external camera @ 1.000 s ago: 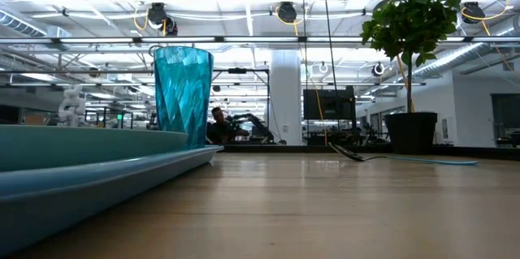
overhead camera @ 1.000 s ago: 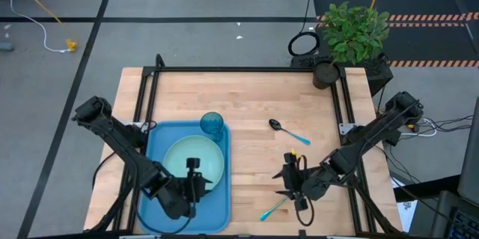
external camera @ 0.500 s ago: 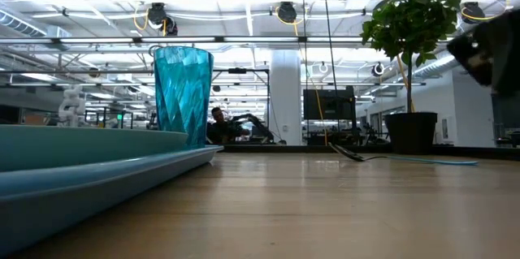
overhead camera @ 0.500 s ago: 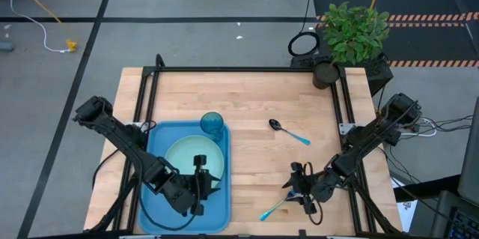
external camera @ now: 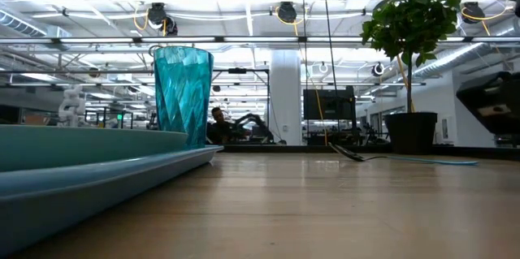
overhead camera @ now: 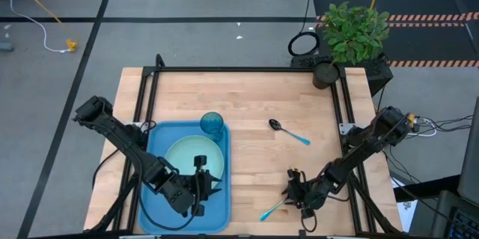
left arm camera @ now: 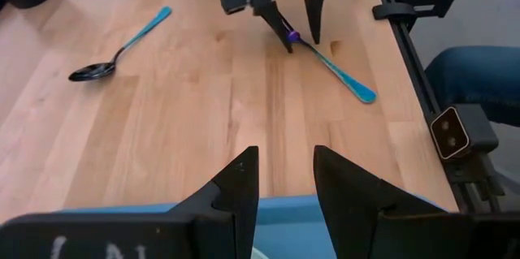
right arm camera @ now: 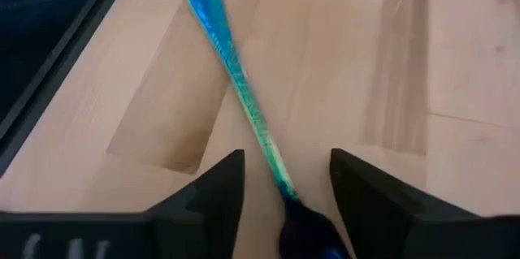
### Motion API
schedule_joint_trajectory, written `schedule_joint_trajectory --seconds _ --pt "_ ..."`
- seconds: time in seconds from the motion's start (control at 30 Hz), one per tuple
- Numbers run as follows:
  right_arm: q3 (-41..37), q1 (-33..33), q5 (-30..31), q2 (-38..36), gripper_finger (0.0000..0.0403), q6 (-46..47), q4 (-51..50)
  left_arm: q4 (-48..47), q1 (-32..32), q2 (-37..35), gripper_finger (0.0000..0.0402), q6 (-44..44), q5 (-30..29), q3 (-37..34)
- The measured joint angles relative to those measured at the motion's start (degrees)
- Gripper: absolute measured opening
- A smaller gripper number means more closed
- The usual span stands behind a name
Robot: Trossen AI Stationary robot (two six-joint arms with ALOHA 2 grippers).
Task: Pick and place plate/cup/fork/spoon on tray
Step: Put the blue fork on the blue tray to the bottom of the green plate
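Lowered since before, right gripper (overhead camera: pixel 293 191) straddles the fork (overhead camera: pixel 274 208), fingers parted, not clenched.

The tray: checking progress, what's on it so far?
On the tray sit the plate and the cup. The left gripper hangs over the plate, hiding part of it. Fork and spoon lie on the table.
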Motion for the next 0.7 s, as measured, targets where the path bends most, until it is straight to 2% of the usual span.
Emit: schedule_joint_trajectory --seconds 0.2,0.43,0.7 --pt "0.17 0.02 1.25 2.77 0.0115 1.41 2.25 -0.01 -0.07 0.02 0.0122 -0.03 0.0 0.0" --pt "0.15 -0.07 1.33 3.02 0.0016 1.19 2.88 0.06 -0.07 0.02 0.0122 -0.31 0.0 -0.04" --pt "0.52 -2.22 1.96 2.64 0.001 1.74 4.48 3.52 0.0 0.02 0.0122 2.44 -0.37 -0.04"
